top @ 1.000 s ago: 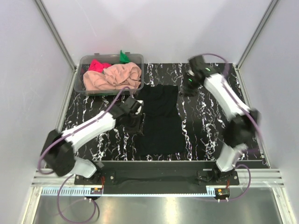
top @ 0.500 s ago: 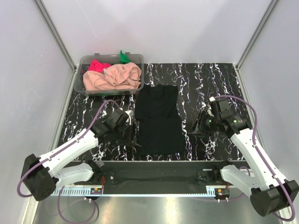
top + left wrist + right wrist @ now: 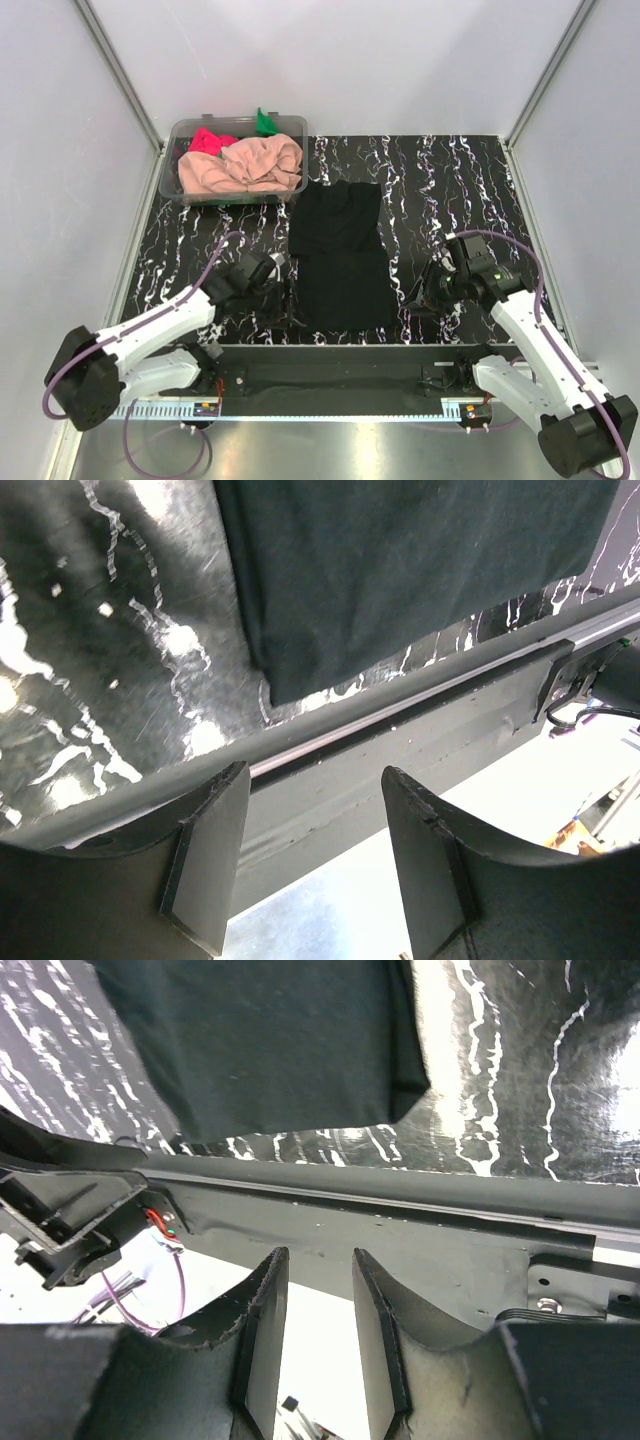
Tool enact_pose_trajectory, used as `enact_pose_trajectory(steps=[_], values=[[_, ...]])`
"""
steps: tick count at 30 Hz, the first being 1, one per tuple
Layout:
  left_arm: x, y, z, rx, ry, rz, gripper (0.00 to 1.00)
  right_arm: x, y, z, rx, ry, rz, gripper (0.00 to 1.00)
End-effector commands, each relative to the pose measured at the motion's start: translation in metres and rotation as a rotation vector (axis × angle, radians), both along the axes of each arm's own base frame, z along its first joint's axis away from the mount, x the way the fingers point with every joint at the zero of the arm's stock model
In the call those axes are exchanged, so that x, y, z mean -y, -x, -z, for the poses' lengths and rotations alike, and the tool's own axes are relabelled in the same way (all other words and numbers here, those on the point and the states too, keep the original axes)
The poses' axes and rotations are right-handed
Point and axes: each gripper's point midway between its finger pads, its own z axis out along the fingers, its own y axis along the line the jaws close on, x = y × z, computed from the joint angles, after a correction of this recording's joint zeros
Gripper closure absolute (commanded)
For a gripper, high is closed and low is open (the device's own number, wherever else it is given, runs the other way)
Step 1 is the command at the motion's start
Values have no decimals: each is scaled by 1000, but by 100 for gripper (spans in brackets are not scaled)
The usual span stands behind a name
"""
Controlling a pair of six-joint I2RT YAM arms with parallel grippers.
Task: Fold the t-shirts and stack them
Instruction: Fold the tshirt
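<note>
Black cloth, limp and light: the large black t-shirt (image 3: 338, 255) lies flat as a long narrowed panel mid-way across the black white-veined surface (image 3: 450, 190), hem at the near edge. Lifted by one point it would likely sag and bunch, so both near hem corners look the best holds. The left gripper (image 3: 315, 850) hangs by the left corner, jaws well apart and empty. The right gripper (image 3: 318, 1330) hangs by the right corner, jaws slightly apart and empty too. The peach-pink t-shirt (image 3: 240, 165), pink-red t-shirt (image 3: 208, 140) and green t-shirt (image 3: 265, 122) sit bunched in the clear plastic tub (image 3: 230, 120) at the far left.
</note>
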Motion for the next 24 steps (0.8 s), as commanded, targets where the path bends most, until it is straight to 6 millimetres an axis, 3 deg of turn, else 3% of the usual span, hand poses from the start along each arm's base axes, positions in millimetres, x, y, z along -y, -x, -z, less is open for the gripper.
enact_pose_trajectory(steps=[1, 10, 24], values=[[23, -13, -12, 36, 89, 29, 40, -7, 1, 4, -8, -38, -12, 60], [24, -15, 13, -13, 106, 14, 39, -12, 4, 30, -43, -64, -32, 55], [23, -18, 27, -46, 114, 8, 39, -19, -4, 62, -96, -67, -56, 54]])
